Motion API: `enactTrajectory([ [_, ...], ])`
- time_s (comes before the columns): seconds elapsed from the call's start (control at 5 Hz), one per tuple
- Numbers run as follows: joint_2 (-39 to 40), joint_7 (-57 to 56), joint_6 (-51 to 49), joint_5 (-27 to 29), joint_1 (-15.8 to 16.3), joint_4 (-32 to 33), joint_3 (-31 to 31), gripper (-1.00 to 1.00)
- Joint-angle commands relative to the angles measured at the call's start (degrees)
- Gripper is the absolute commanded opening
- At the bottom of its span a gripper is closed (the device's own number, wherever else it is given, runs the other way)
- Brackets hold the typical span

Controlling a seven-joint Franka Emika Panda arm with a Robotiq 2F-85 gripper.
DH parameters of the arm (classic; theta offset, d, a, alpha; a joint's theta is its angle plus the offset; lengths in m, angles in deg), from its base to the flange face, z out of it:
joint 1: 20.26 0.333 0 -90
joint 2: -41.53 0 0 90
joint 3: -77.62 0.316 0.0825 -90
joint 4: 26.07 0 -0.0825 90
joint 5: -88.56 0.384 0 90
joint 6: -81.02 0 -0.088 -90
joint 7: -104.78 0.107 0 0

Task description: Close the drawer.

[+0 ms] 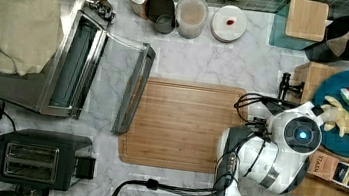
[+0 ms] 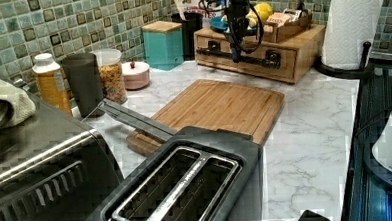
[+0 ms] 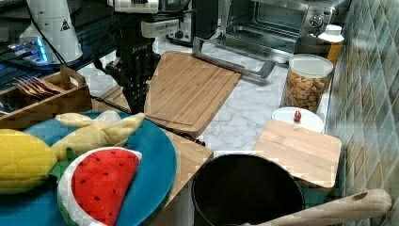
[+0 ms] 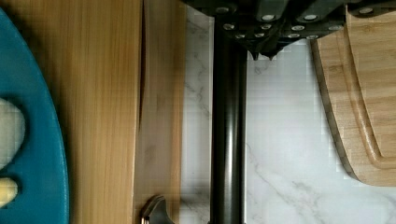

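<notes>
Drawer [image 2: 254, 58]: light-wood front in a wooden box at the far end of the marble counter in the left view; front sits almost flush with the box, only a thin dark seam showing in the wrist view.
Handle [image 4: 228, 140]: long black bar across the drawer front, standing off it on a metal bracket [image 4: 154, 212].
Gripper [image 2: 237, 52]: pointing down at the handle bar; in the wrist view the fingers [image 4: 261, 44] appear drawn together just beside the bar, clamped on nothing.
Box top: blue plate [image 3: 150, 165] carrying a plush watermelon slice [image 3: 96, 181], a plush banana [image 3: 94, 132] and a yellow lemon toy [image 3: 21, 160].
Cutting board [image 1: 179, 124]: bamboo, flat on the counter, near the drawer front but apart from it.
Toaster oven [image 1: 73, 68]: at the top view's left, glass door [image 1: 126, 84] dropped open towards the board; a folded cloth [image 1: 25, 22] lies on its roof.
Toaster [image 1: 36, 157]: black, two-slot, at the top view's lower left.
Back wall: jars, a white lidded dish [image 1: 228, 23], a teal canister with a wood lid [image 1: 305, 19].
</notes>
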Motion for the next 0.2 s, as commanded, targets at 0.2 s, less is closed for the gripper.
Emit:
enactTrajectory([
  [0.2,-4.37,3.6,2.25,-2.27,-5.42,-5.79,-7.28,-1.0],
])
